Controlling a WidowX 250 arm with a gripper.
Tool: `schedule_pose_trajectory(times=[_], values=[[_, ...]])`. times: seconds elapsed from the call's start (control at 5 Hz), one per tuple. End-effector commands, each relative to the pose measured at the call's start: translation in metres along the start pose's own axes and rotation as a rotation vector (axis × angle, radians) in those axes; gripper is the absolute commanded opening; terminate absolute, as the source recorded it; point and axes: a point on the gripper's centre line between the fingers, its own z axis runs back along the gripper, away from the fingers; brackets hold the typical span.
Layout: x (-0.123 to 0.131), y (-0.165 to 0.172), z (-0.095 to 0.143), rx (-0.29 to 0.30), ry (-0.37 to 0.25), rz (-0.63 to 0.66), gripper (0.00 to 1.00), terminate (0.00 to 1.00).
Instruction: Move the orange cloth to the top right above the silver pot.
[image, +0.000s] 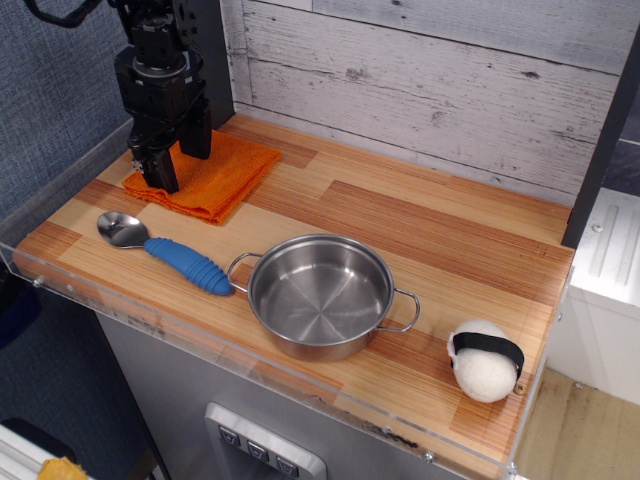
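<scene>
The orange cloth (228, 172) lies flat at the back left of the wooden tabletop (430, 230). My black gripper (180, 160) stands upright over the cloth's left half. Its two fingers are spread apart, with their tips down at or on the fabric. It hides part of the cloth. The silver pot (318, 295) sits empty near the front edge, at the middle, well to the right of the gripper and nearer the camera.
A metal spoon with a blue handle (175, 255) lies between the cloth and the pot at the front left. A white ball with a black band (485, 360) sits at the front right corner. Dark posts (598, 140) stand at the back left and right.
</scene>
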Motion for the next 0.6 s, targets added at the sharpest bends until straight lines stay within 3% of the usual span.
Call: schedule_pose_trajectory(times=[0.0, 0.4], values=[[-0.022, 0.004, 0.002, -0.005, 0.023, 0.006, 1.00, 0.00], [-0.051, 0.003, 0.010, -0.017, 0.015, 0.024, 1.00, 0.00]])
